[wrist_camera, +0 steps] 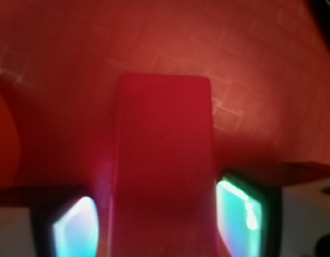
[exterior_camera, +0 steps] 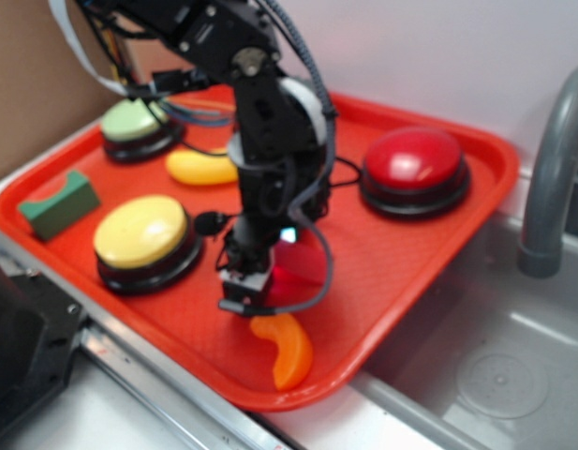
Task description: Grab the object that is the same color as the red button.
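Observation:
The red button, a glossy dark-red dome on a black base, stands at the back right of the orange-red tray. The small red wedge block lies on the tray's middle. In the exterior view only a bit of the red wedge block shows behind the arm. My gripper points straight down at the tray. In the wrist view the gripper has a pad against each side of the block, so it is shut on the block.
An orange crescent lies just in front of the gripper. A yellow button, a green-topped button, a yellow piece and a green notched block sit to the left. A sink and faucet are on the right.

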`<state>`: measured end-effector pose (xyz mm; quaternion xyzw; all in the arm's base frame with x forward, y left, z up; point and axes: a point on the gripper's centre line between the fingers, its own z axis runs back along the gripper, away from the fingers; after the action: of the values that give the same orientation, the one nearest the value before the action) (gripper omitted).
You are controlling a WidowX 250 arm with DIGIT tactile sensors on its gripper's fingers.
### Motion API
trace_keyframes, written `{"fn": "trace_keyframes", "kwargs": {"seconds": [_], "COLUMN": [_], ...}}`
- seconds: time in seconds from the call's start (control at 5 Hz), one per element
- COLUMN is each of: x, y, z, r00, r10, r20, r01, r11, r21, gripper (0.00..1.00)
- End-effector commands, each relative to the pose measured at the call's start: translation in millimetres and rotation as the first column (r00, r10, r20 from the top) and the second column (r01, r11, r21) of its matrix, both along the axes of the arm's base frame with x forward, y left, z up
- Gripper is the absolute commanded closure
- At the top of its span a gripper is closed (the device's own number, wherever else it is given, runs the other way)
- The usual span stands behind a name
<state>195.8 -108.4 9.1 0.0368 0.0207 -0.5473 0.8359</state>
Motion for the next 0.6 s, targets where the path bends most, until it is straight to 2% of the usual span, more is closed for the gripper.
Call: {"fn": "trace_keyframes", "kwargs": {"seconds": [0.0,0.2,0.4], "x": [-22.6,-24.7,-0.1], "y": [5.6,7.3,6.9], "z": [-7.6,34.5,81.0], "r00": [0.999,0.989,0.914], "r10": [0.033,0.132,0.374], "r20": [-0.012,0.063,0.160], "r01": [-0.033,-0.136,-0.374], "r11": [0.999,0.989,0.927], "r21": [0.022,0.060,-0.032], "gripper": [1.00,1.00,1.00]}}
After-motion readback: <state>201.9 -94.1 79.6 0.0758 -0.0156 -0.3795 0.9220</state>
